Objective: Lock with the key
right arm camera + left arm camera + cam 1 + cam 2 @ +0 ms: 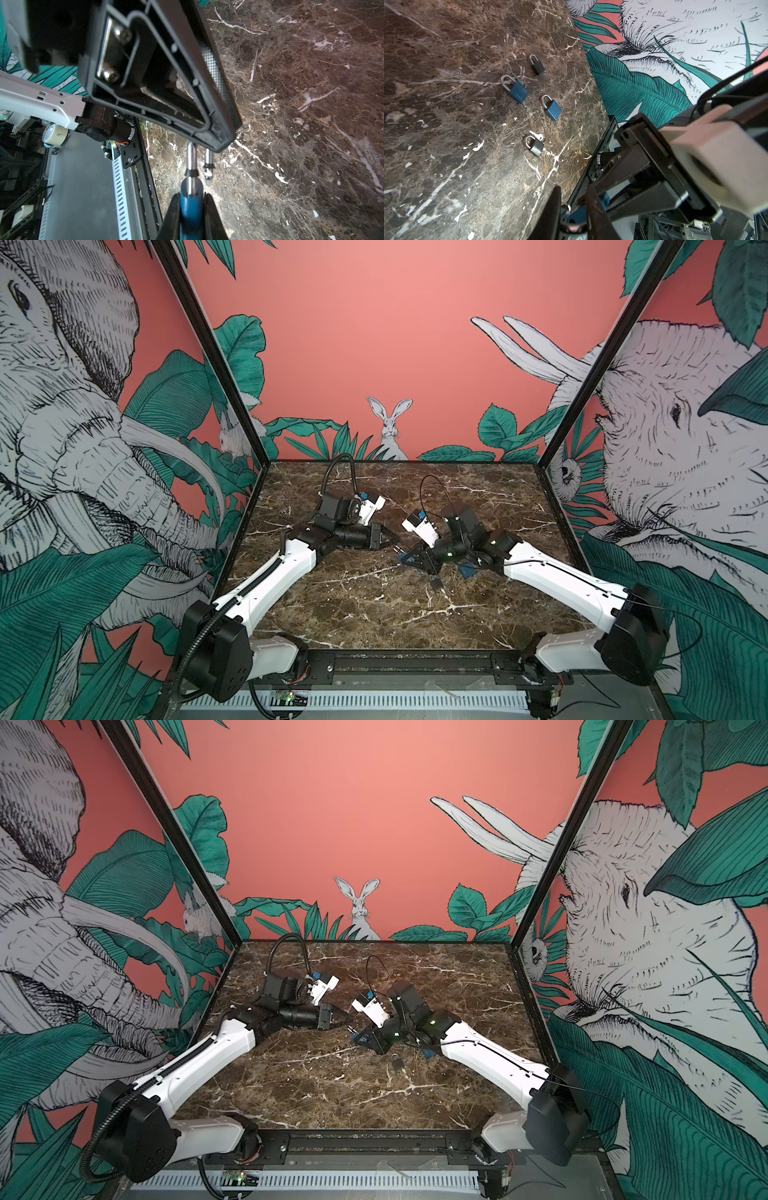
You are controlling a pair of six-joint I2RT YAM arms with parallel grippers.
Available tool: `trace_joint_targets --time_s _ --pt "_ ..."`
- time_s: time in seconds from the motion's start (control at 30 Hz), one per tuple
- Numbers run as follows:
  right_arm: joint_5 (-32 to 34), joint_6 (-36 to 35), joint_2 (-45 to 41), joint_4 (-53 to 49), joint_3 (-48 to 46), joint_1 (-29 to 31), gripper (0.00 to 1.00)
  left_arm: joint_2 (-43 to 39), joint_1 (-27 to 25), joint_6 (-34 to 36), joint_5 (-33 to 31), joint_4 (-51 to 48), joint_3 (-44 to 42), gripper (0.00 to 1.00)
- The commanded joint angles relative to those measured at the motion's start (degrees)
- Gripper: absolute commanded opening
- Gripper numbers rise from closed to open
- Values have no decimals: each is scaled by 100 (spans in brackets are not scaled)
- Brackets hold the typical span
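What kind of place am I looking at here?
Probably a robot test booth: a left arm and a right arm mounted at the edge of a marble-look tabletop, jungle-mural walls closing it in, padlocks laid out.

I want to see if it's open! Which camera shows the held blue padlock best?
The right wrist view: the blue metal padlock sits close-up in the right pincer, its silver shackle clear. Both top views and the left wrist view show only blue slivers.

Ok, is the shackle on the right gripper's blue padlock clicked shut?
No: the shackle's free leg hangs outside the body of the blue padlock in the right gripper.
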Motion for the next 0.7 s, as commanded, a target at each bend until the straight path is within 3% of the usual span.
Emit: trace_joint_targets --time_s 0.0,0.13,0.33,0.67 --pt "-339 111 -9 319 233 -105 0 -233 -3 173 225 35 -139 24" --pt "-471 153 36 306 242 -159 0 -297 109 -19 245 322 -253 27" --pt "-686 209 38 260 238 -213 0 -284 357 -350 821 885 -451 30" --pt "-1091 441 95 470 244 -332 0 -300 358 -469 1225 1185 -653 26"
